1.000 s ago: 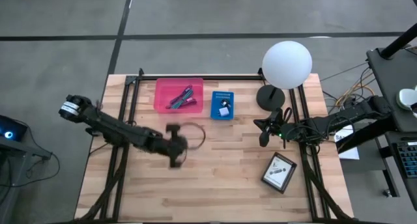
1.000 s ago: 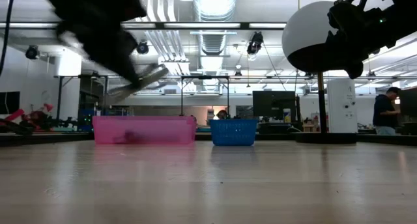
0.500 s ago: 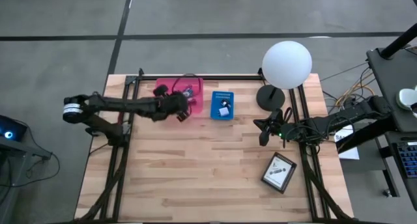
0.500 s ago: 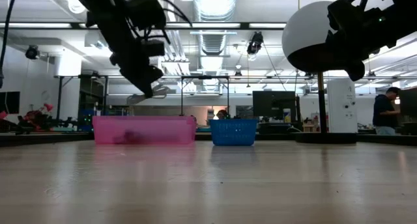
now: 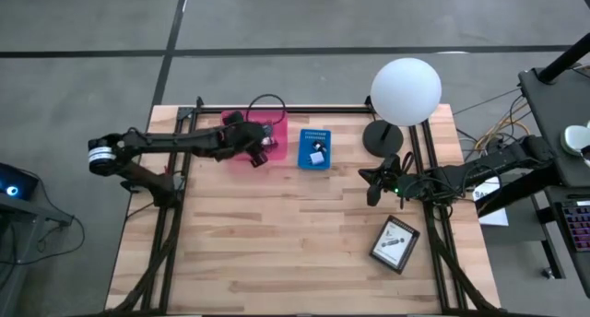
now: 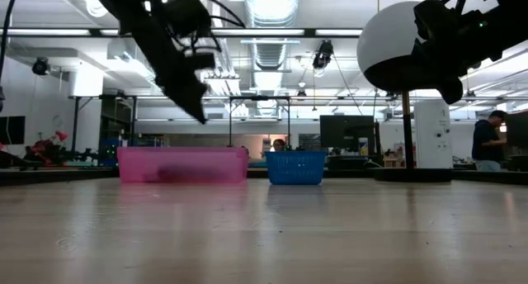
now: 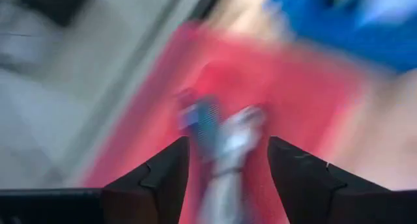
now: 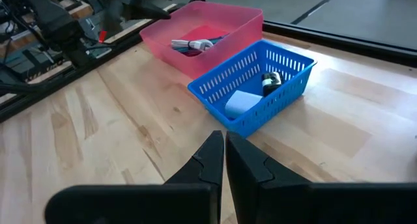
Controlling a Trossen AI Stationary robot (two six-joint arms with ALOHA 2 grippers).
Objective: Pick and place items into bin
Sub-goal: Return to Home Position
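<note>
A second ago my left gripper (image 5: 255, 142) was out over bare wood in front of the pink bin (image 5: 241, 115). Now it hangs right above the bin, fingers spread, pinching nothing, and the cables (image 8: 195, 44) lie inside. That drop looks finished to me. My right gripper (image 8: 225, 138), fingers pressed together, waits a little beyond the blue basket (image 5: 314, 166) beside the bin.

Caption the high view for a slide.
Left gripper hovers over the pink plastic bin next to the blue slotted basket; right gripper waits, fingers shut, beside the white globe lamp.
</note>
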